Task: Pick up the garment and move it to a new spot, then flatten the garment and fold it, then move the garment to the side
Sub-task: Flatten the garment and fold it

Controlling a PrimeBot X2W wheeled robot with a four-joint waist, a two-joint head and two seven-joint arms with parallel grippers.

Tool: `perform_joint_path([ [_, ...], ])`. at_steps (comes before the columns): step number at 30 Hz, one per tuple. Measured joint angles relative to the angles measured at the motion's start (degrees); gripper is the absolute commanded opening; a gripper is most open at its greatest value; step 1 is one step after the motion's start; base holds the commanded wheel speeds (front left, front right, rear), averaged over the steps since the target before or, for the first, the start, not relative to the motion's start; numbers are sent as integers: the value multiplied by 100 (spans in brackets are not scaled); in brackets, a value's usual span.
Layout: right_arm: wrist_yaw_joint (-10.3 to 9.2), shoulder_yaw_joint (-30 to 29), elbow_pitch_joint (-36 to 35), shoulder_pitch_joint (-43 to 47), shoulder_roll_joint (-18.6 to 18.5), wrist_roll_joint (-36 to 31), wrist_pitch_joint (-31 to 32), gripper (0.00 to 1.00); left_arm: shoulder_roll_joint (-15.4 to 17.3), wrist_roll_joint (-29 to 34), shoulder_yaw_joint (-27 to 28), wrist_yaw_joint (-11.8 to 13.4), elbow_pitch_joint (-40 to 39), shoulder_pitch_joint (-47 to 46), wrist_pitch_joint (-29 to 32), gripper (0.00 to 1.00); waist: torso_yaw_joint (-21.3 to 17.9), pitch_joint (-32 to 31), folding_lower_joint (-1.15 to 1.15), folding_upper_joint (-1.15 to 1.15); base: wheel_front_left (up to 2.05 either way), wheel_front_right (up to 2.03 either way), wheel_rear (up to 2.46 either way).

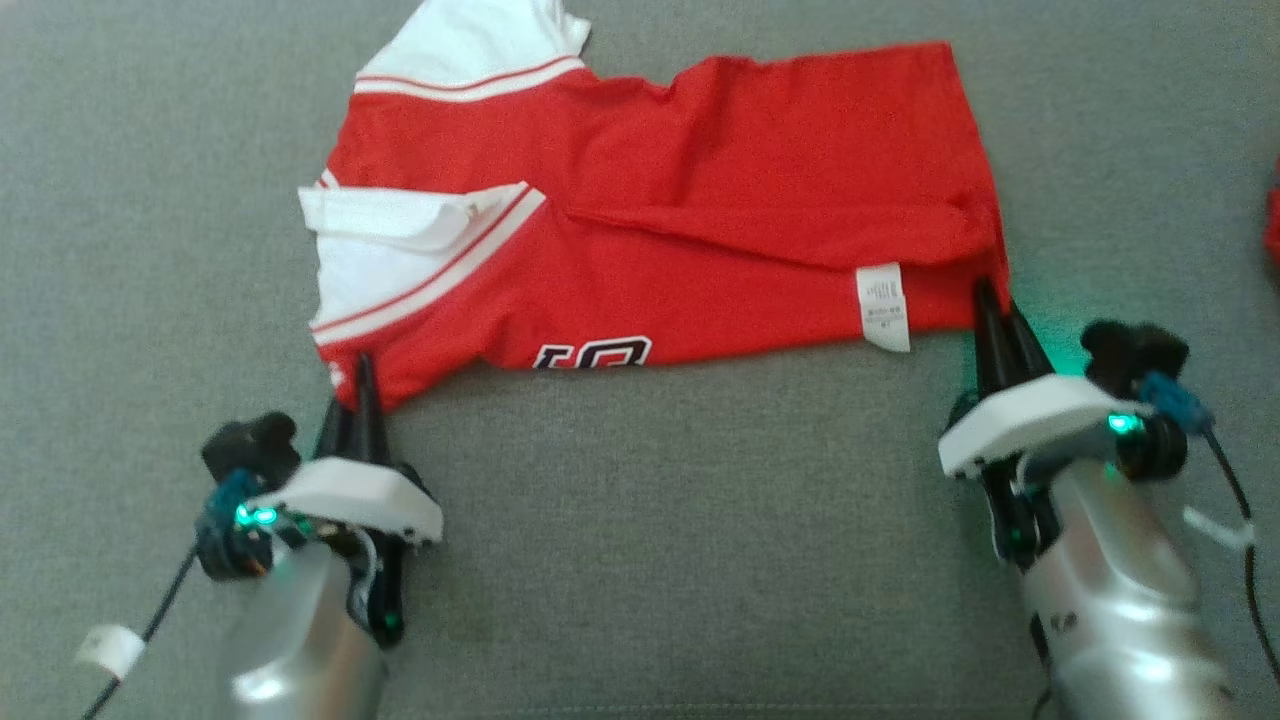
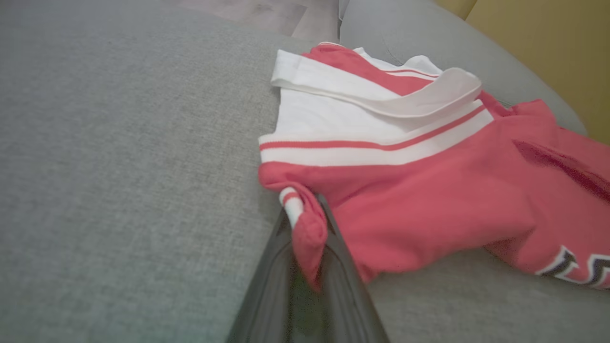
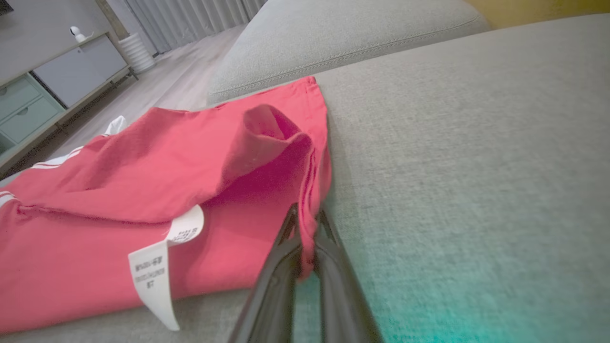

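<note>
Pinching garment (image 1: 750, 160) at near-edge corners, frame left and right: L gripper (image 1: 360, 378), R gripper (image 1: 996, 305) both clamped on it; limp, light, prob. sags between.

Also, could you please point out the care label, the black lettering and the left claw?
care label (image 1: 882, 305), head view: middle of the white tag.
black lettering (image 1: 592, 353), head view: centre of the print.
left claw (image 1: 358, 385), head view: between its fingertips, pinching the garment (image 1: 760, 150).
</note>
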Motion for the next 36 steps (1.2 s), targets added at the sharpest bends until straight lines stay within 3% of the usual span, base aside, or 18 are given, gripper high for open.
perform_joint_path([
  [13,0,-301,-407,1566,78,354,1,0,-63,425,147,-48,-613,1611,68,0,-47,-1104,-3,0,0,0,0],
  [14,0,-315,-408,1627,81,353,1,61,-64,444,143,-48,-647,1676,68,0,-41,-1143,-3,0,0,0,0],
  [15,0,-345,-404,1658,82,346,1,61,-62,499,133,-48,-667,1719,69,0,-29,-1154,-4,0,0,0,0],
  [16,0,-393,-411,1666,85,345,1,100,-59,560,135,-48,-703,1733,68,100,-22,-1136,-4,0,0,0,0],
  [21,0,-609,-630,1451,83,12,1,100,-2,876,121,-48,-1068,1475,69,100,9,-888,-2,0,0,0,0],
  [25,0,-647,-649,881,83,-372,1,100,178,1072,-110,-48,-1217,755,69,100,8,-642,-1,0,0,0,0],
  [31,0,-739,-261,-288,-137,-1061,291,100,603,1055,-676,-48,-1081,-634,264,100,-15,-236,0,0,0,0,0],
  [36,0,-968,259,-1017,-305,-1544,554,100,723,888,-1147,-48,-793,-1379,359,100,-17,100,0,0,0,0,0],
])
